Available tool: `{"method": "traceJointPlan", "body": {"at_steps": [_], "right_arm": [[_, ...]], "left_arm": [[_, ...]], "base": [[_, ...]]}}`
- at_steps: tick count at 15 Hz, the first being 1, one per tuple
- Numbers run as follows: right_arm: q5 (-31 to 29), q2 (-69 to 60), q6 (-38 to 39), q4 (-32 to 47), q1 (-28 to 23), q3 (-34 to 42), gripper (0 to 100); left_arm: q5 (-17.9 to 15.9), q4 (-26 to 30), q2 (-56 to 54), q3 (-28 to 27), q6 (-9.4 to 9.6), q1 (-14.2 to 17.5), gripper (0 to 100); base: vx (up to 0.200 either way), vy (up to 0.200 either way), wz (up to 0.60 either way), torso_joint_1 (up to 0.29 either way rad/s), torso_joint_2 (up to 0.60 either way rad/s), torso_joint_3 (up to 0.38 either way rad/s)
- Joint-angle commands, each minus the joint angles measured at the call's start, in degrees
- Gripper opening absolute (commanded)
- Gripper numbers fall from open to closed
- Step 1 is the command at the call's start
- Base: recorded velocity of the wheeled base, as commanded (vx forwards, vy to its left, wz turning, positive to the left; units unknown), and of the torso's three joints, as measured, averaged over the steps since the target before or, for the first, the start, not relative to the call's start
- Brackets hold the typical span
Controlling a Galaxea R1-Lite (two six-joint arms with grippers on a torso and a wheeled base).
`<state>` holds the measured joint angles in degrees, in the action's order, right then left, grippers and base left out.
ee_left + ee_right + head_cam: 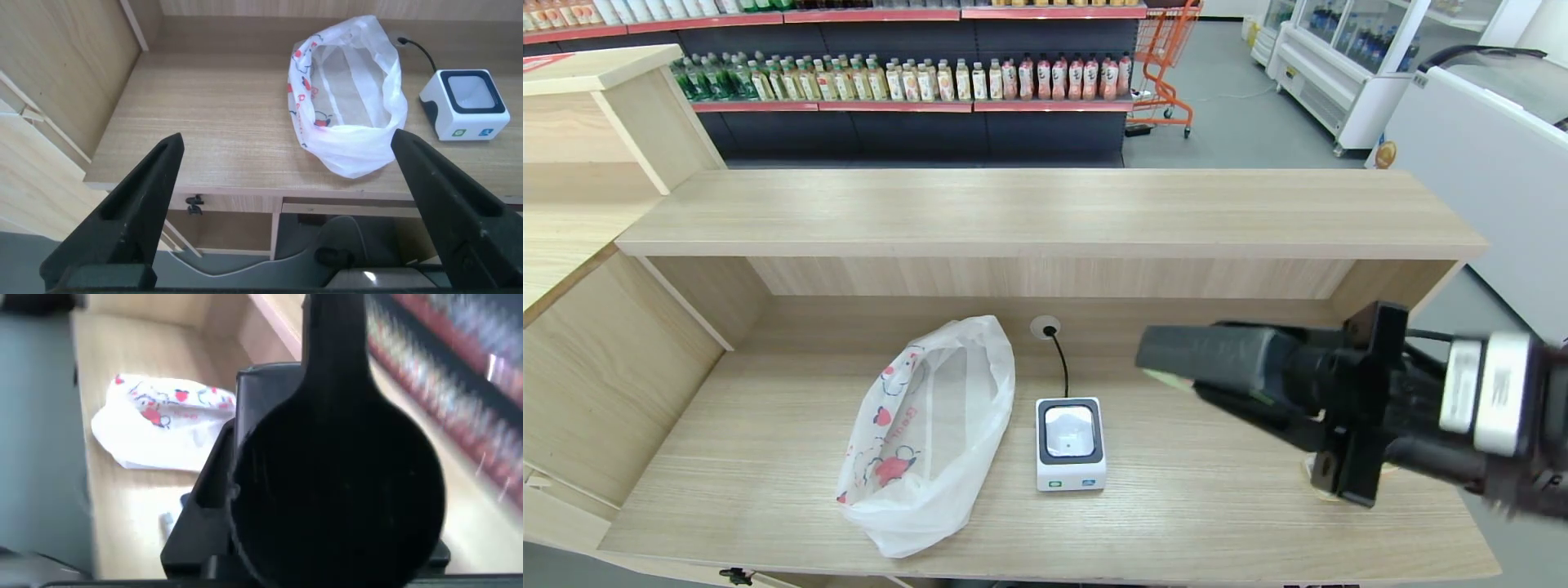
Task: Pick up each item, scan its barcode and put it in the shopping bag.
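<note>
Dark and padded, the right pincer (1168,371) hangs over the counter (1217,523), and it grips something pale green. Down at its 8 o'clock the scanner (1070,443) sits mid-counter, window up, with its cable (1062,363) running off toward 12 o'clock. The shopping bag (927,433) lies limp just beside the scanner, at its 9 o'clock. Off the counter's near edge, the left pincer (286,139) has its jaws spread wide, nothing between them.
</note>
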<state>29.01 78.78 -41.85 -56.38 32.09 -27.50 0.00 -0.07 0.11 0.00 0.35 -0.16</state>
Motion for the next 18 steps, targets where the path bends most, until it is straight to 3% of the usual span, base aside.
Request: {"method": "traceJointPlan", "body": {"at_steps": [1, 2, 3, 5, 9, 18], "right_arm": [[-9.85, -10.84, 18.74, 4.61, -10.64, 1.13, 0], [-9.85, -10.57, 39.04, 15.86, -15.83, 1.57, 0], [-9.59, -10.40, 49.23, 21.75, -15.74, 1.49, 0], [-5.90, -8.64, 61.45, 28.17, -14.07, 1.75, 0], [-2.47, -2.22, 66.55, 28.17, -14.07, 1.22, 0], [-2.12, -2.49, 66.72, 28.52, -13.98, 1.05, 0]], "left_arm": [[0.00, -0.01, -0.02, 0.00, 0.00, -0.02, 100], [0.00, -0.01, -0.02, 0.00, 0.00, -0.02, 100], [0.00, -0.01, -0.02, 0.00, 0.00, -0.02, 100], [0.00, -0.01, -0.02, 0.00, 0.00, -0.02, 100], [0.00, -0.01, -0.02, 0.00, 0.00, 0.07, 100], [0.00, -0.01, -0.02, 0.00, 0.09, -0.02, 100]], "base": [[0.000, 0.000, 0.00, 0.000, 0.00, 0.000], [0.000, 0.000, 0.00, 0.000, 0.00, 0.000], [0.000, 0.000, 0.00, 0.000, 0.00, 0.000], [0.000, 0.000, 0.00, 0.000, 0.00, 0.000], [0.000, 0.000, 0.00, 0.000, 0.00, 0.000], [0.000, 0.000, 0.00, 0.000, 0.00, 0.000]]}}
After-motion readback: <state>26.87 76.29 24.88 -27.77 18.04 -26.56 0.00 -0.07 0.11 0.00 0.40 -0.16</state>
